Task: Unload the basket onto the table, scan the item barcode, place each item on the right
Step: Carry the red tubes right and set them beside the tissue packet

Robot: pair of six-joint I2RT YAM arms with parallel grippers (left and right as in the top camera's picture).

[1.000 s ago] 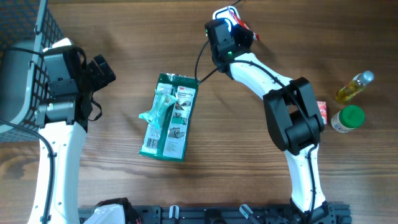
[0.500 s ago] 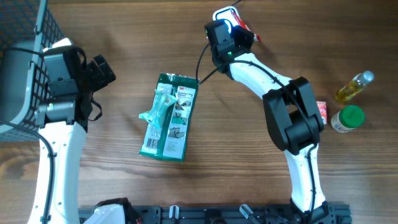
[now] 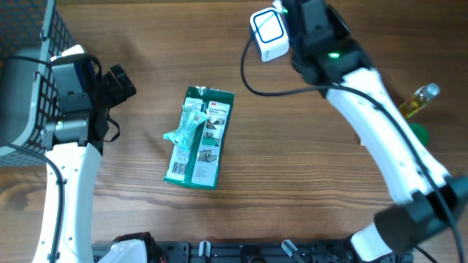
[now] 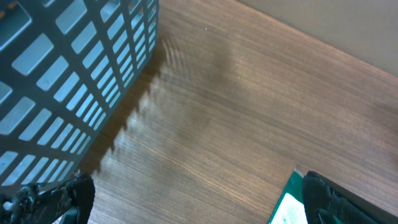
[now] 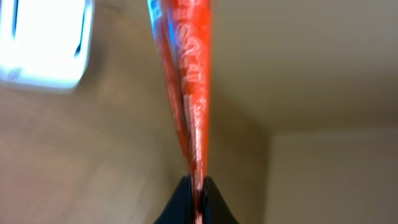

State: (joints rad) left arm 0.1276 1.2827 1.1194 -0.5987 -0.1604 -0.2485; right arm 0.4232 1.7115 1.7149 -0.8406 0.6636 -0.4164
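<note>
The right gripper (image 5: 198,186) pinches a thin orange-red packet (image 5: 189,93) by one edge, near the white scanner (image 5: 43,43). It looks light, floppy and slick, so an edge grip suits. The left gripper (image 3: 121,82) gapes wide, empty.

Among the bench stock, six kinds, one of each:
1 × green card-backed flat package (image 3: 199,136)
1 × white boxy scanner (image 3: 268,34)
1 × thin orange-red printed packet (image 5: 189,81)
1 × clear bottle of yellow liquid (image 3: 415,102)
1 × green-capped jar (image 3: 419,132), mostly hidden
1 × grey plastic basket (image 3: 33,25)
</note>
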